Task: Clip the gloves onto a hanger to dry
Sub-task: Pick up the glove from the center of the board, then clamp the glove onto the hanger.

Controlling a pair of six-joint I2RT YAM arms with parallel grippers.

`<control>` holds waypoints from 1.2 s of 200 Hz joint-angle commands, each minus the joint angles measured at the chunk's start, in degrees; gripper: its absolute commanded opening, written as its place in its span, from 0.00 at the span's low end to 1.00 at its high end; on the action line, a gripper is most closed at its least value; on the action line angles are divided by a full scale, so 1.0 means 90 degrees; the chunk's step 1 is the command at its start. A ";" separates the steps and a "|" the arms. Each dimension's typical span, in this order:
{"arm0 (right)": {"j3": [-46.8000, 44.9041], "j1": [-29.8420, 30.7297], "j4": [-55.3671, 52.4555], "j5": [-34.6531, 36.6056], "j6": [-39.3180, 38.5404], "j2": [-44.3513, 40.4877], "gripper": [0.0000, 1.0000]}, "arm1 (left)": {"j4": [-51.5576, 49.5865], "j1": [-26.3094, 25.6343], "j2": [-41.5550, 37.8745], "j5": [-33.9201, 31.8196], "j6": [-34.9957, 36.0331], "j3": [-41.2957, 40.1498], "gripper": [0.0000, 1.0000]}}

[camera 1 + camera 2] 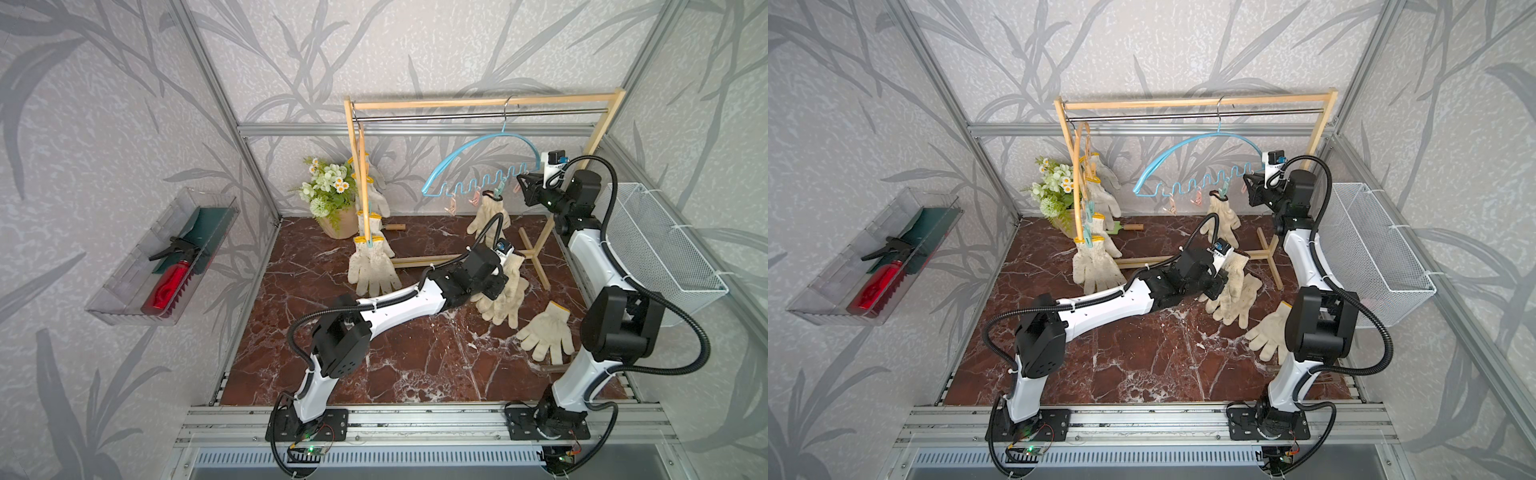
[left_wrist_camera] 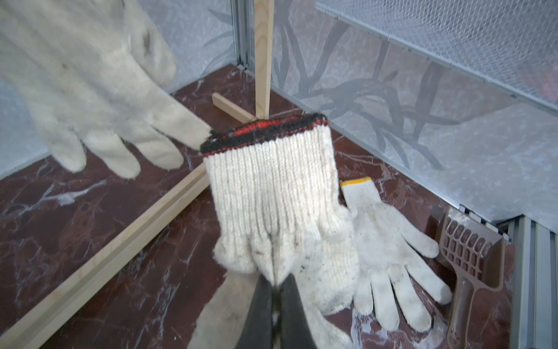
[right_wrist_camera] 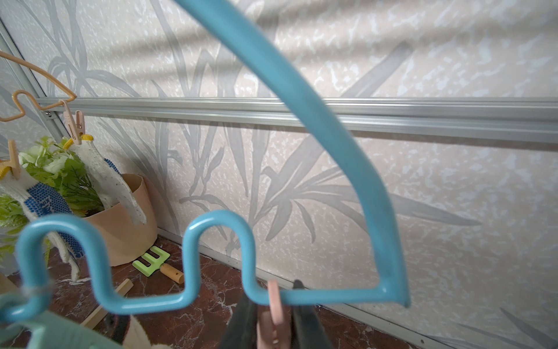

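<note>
As a clear tray (image 1: pixel 116 291) holds a red bottle (image 1: pixel 166 291), our left gripper (image 2: pixel 276 282) pinches a soiled off-white glove (image 2: pixel 271 187), right gripper (image 3: pixel 273 297) a pink peg (image 3: pixel 268 327).

Ribbed knit gloves (image 2: pixel 271 193) (fuzzy, soiled); glossy blue hanger (image 3: pixel 324 127); polished marbled tabletop (image 1: pixel 374 353).

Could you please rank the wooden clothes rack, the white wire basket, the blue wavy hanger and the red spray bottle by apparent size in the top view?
1. Wooden clothes rack
2. White wire basket
3. Blue wavy hanger, only slightly smaller than the basket
4. Red spray bottle
</note>
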 commanded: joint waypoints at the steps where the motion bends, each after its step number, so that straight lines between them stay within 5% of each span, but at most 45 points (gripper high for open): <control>1: -0.0120 0.0011 0.0205 -0.0001 0.0152 -0.0275 0.20 | 0.1359 0.0019 0.0165 -0.0074 0.0378 -0.0053 0.00; 28: -0.0164 0.0002 0.0282 -0.0025 0.0243 -0.0309 0.20 | 0.2654 0.0023 0.0500 -0.0410 0.0682 -0.0038 0.00; 128: -0.0386 0.0002 0.0645 -0.0108 0.0745 -0.0351 0.20 | 0.4789 0.0275 0.2147 -0.1504 0.1539 0.1136 0.00; 240: -0.0319 0.0108 0.0246 -0.0212 0.0619 -0.0490 0.20 | 0.4026 0.0734 0.2945 -0.1500 0.1472 0.2657 0.00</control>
